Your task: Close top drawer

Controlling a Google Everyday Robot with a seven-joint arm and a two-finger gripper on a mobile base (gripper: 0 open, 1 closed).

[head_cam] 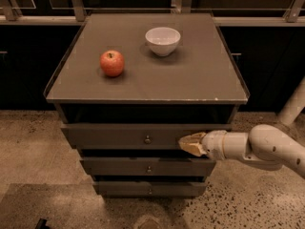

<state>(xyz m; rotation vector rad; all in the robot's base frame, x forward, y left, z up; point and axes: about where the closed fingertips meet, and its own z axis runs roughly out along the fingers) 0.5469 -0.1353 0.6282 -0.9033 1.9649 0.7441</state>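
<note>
The top drawer (109, 135) is a wide dark grey-brown front with a small round metal knob (147, 139) at its centre. It stands out a little from the cabinet, with a dark gap above it under the tabletop. My gripper (187, 144) comes in from the right on a white arm (259, 147). Its tan tip rests against the right part of the drawer front, to the right of the knob.
Two narrower-looking drawer fronts (119, 167) sit below, each with a knob. On the cabinet top (200, 75) are a red apple (112, 63) and a white bowl (163, 40). Speckled floor (33, 147) lies around; dark cabinets stand behind.
</note>
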